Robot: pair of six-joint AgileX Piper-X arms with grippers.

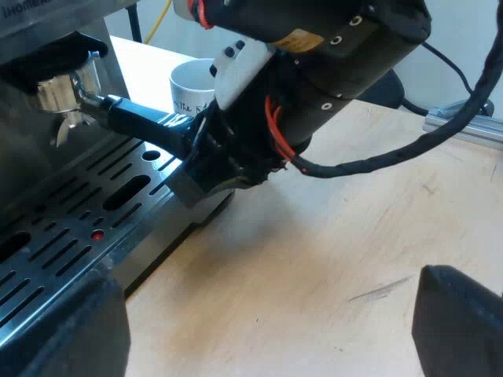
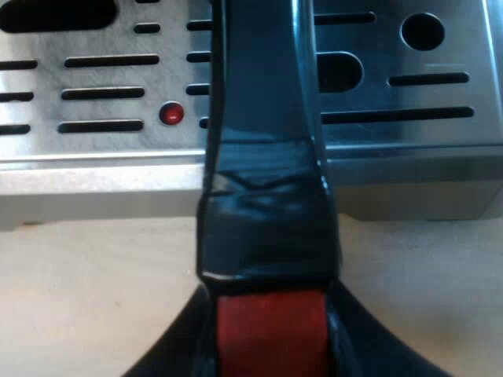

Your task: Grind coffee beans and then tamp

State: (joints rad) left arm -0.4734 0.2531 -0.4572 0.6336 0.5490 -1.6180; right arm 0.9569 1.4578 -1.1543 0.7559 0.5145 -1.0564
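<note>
Right end effector (image 2: pixel 271 349): fingers closed on the dark handle (image 2: pixel 267 157), flanking its red end (image 2: pixel 271 326); slotted drip tray (image 2: pixel 393 98) just beyond. Left end effector (image 1: pixel 267 322): spread wide over the counter (image 1: pixel 314 267), grasping nothing. Farther off, the metal holder (image 1: pixel 67 93) sits locked into the front of the espresso machine (image 1: pixel 31 39), its handle reaching out over the tray into the right end effector; a white mug (image 1: pixel 191 85) stands behind.

The right arm (image 1: pixel 330 71) half hides the mug (image 1: pixel 189 86).
</note>
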